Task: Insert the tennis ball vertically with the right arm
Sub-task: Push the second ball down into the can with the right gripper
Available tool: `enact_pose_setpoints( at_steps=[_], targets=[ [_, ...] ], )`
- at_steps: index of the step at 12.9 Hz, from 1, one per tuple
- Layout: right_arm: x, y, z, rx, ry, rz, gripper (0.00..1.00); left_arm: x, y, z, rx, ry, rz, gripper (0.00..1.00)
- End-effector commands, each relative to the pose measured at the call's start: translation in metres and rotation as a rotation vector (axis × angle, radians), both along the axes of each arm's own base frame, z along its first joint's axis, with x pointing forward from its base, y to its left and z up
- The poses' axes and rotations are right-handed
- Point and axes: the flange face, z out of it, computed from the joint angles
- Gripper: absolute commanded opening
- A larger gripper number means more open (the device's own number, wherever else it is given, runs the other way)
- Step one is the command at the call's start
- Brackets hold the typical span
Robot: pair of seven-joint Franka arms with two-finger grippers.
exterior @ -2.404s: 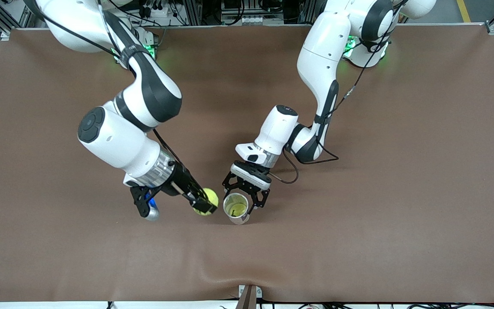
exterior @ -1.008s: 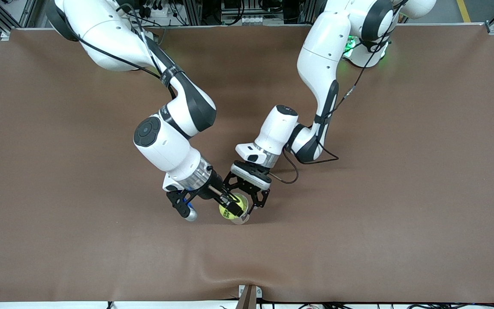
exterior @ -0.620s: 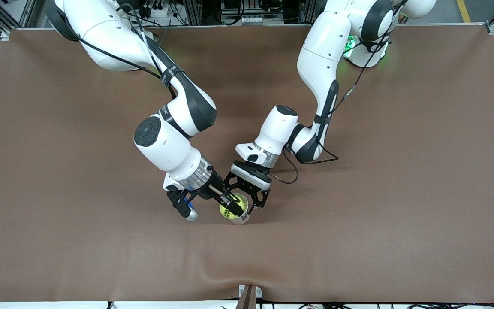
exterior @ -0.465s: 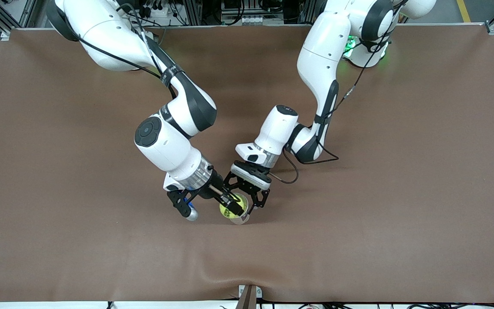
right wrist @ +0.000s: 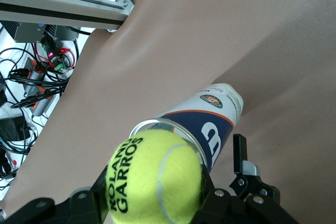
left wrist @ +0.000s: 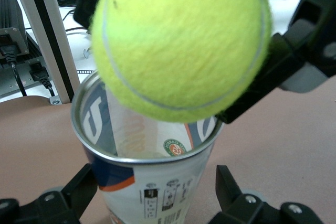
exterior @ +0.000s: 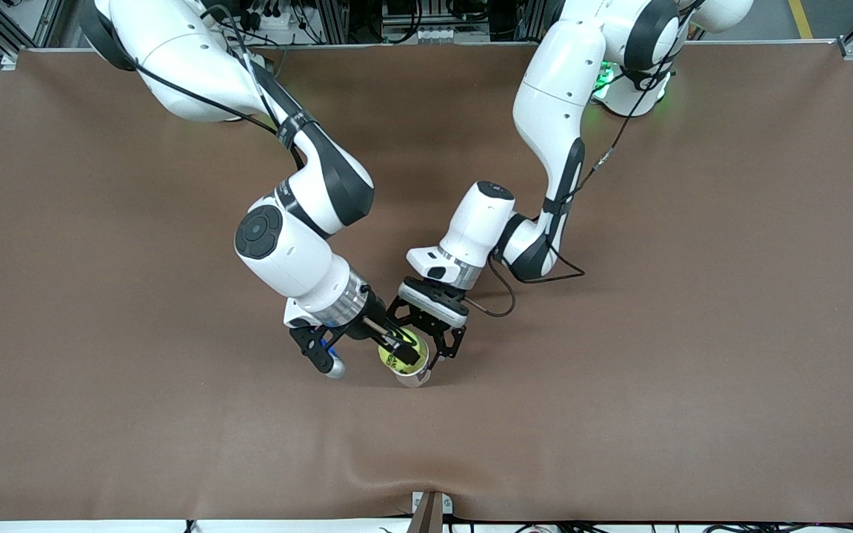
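A yellow tennis ball (exterior: 401, 356) marked ROLAND GARROS sits between the fingers of my right gripper (exterior: 399, 354), which is shut on it. The ball hangs right at the open mouth of an upright white and blue can (exterior: 416, 376), covering most of the rim. In the right wrist view the tennis ball (right wrist: 155, 179) fills the gripper (right wrist: 155, 195), with the can (right wrist: 210, 121) under it. My left gripper (exterior: 425, 343) stands open around the can's wall, a thin gap on each side. In the left wrist view the tennis ball (left wrist: 181, 40) sits above the can (left wrist: 152, 182), which stands between the left gripper's (left wrist: 152, 205) fingers.
The brown mat (exterior: 619, 370) covers the whole table and has a raised fold near the front edge (exterior: 367, 463). A black cable (exterior: 499, 295) loops from the left wrist onto the mat. An aluminium frame rail (right wrist: 63, 3) edges the table.
My right gripper carried the ball from beside the can to over its mouth. In the last second it shifted only slightly, lower onto the rim. The left arm stayed still.
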Motion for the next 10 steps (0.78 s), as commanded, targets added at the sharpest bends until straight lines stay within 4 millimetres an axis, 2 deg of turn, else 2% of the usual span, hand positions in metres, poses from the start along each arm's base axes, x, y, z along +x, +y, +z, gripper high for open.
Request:
enact_pose_setpoints(
  at_steps=[1, 2, 7, 8, 10],
  targets=[
    [-0.002, 0.002, 0.009, 0.0, 0.003, -0.011, 0.93, 0.002, -0.002, 0.004, -0.005, -0.015, 0.002, 0.99],
    [-0.002, 0.002, 0.009, 0.003, 0.002, -0.016, 1.0, 0.002, -0.002, 0.004, -0.005, -0.015, 0.002, 0.99],
    [0.002, -0.004, 0.013, 0.008, 0.0, -0.025, 1.0, 0.002, -0.002, 0.004, -0.005, -0.015, 0.002, 1.0],
    [0.003, -0.006, 0.019, 0.011, -0.003, -0.026, 1.0, 0.002, -0.002, 0.005, -0.006, -0.016, 0.002, 1.0],
    [0.007, -0.025, 0.043, 0.006, 0.004, -0.034, 1.0, 0.002, -0.001, 0.005, -0.006, -0.016, 0.004, 1.0]
  ],
)
